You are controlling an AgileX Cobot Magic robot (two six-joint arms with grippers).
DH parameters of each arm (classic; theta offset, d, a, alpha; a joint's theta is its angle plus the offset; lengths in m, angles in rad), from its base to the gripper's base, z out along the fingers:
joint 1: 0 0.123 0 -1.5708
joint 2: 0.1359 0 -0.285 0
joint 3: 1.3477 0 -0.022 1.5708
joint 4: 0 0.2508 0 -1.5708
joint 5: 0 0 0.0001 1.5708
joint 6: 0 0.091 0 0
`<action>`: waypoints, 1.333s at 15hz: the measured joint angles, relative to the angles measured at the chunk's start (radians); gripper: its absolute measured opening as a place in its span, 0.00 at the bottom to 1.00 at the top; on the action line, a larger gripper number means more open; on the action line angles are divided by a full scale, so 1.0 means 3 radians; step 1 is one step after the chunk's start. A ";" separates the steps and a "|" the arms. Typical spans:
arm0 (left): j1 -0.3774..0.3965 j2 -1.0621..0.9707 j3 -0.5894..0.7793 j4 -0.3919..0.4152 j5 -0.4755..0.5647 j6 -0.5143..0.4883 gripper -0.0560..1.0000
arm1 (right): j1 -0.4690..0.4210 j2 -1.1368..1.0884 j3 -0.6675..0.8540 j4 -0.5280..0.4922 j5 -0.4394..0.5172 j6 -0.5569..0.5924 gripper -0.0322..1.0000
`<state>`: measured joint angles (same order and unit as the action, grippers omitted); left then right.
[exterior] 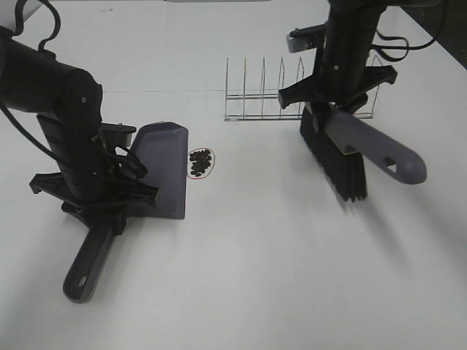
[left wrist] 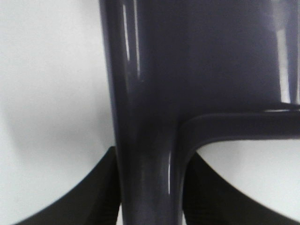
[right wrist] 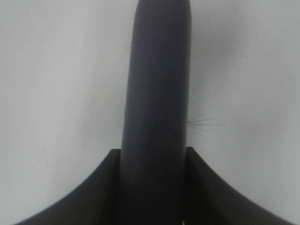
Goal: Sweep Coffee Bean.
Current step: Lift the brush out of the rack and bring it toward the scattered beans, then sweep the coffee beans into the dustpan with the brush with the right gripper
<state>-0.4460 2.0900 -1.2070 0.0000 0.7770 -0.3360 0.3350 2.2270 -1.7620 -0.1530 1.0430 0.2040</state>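
Exterior high shows a plain, matte white table (exterior: 255,292) filling nearly the whole view. Of the room, only a dark strip shows past the table's far right corner. A thin wire rack (exterior: 263,91) with upright dividers stands at the back.

The beans (exterior: 200,162), tiny dark ovals, lie in a tight cluster on the table inside a thin red loop (exterior: 189,169). They are just beside the open lip of the dustpan (exterior: 164,168), a smooth grey plastic scoop with a long handle.

The left gripper (exterior: 102,200) is clenched on that handle, so the scoop lies between it and the beans. The right gripper (exterior: 336,102), well apart from the beans, grasps the brush (exterior: 379,149) by its rounded grey handle. The black bristles (exterior: 343,164) point down at a tilt, and whether they touch the table is unclear.
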 joint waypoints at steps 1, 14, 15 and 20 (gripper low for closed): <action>0.0000 0.0000 0.0000 0.0000 0.0000 -0.0003 0.36 | 0.0090 0.0057 0.0000 0.0000 -0.0080 0.0000 0.29; 0.0000 0.0003 0.0000 0.0000 0.0003 -0.0003 0.36 | 0.0963 0.0840 -0.1133 0.0617 0.0207 -0.0303 0.29; 0.0000 0.0003 0.0000 0.0000 0.0003 -0.0003 0.36 | 0.0963 0.0843 -0.1137 0.0760 0.0173 -0.0367 0.29; 0.0000 0.0003 0.0000 0.0000 0.0003 -0.0003 0.36 | 0.0970 0.0867 -0.1447 0.1397 0.0137 -0.0637 0.29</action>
<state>-0.4460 2.0910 -1.2070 0.0000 0.7780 -0.3370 0.6260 2.4870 -2.1960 0.2660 1.0840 0.0130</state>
